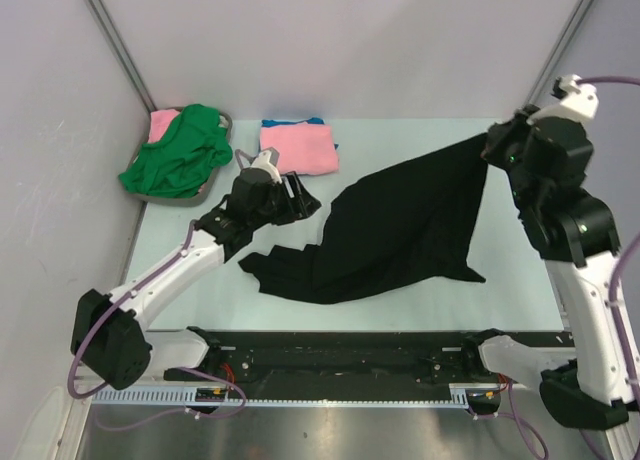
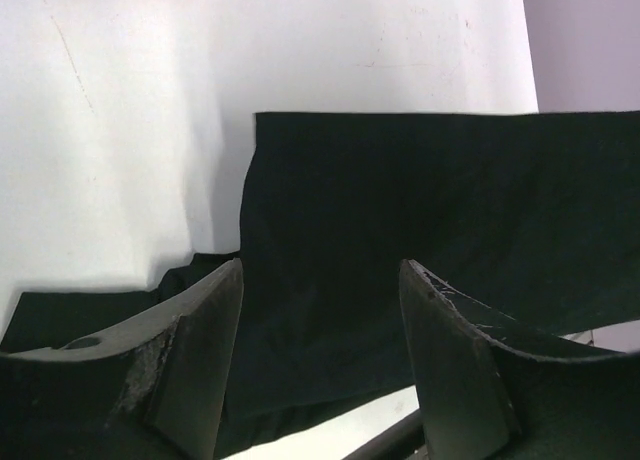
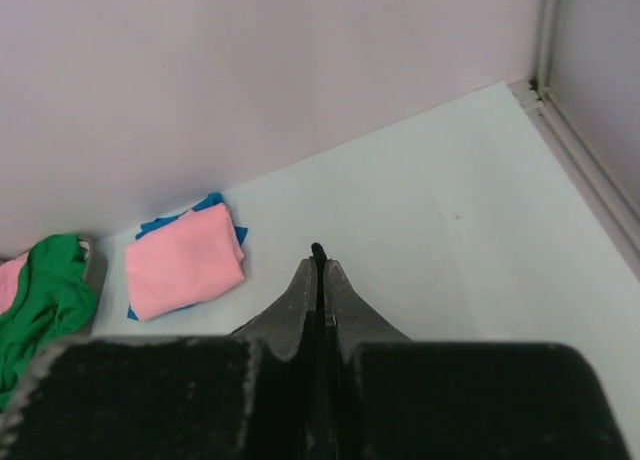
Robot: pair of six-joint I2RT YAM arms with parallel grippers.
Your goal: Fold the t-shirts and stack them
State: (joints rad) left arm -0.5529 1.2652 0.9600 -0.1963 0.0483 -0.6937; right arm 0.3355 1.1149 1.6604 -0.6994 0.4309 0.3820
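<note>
The large black t-shirt (image 1: 400,225) is pulled up at its far right corner by my right gripper (image 1: 492,145). From there it slopes down to the table, where its lower part lies bunched at the near left. In the right wrist view my right gripper (image 3: 319,265) is shut on a thin edge of black cloth. My left gripper (image 1: 300,196) is open just left of the shirt's upper left edge. In the left wrist view its fingers (image 2: 200,360) stand wide apart, with the black shirt (image 2: 420,200) ahead of and below them.
A folded pink t-shirt (image 1: 298,147) lies on a blue one (image 1: 318,122) at the back centre; both also show in the right wrist view, pink (image 3: 185,260) and blue (image 3: 213,201). A crumpled green t-shirt (image 1: 178,152) fills a grey basket (image 1: 225,120) at the back left, over a pink one (image 1: 160,123). Walls enclose the table.
</note>
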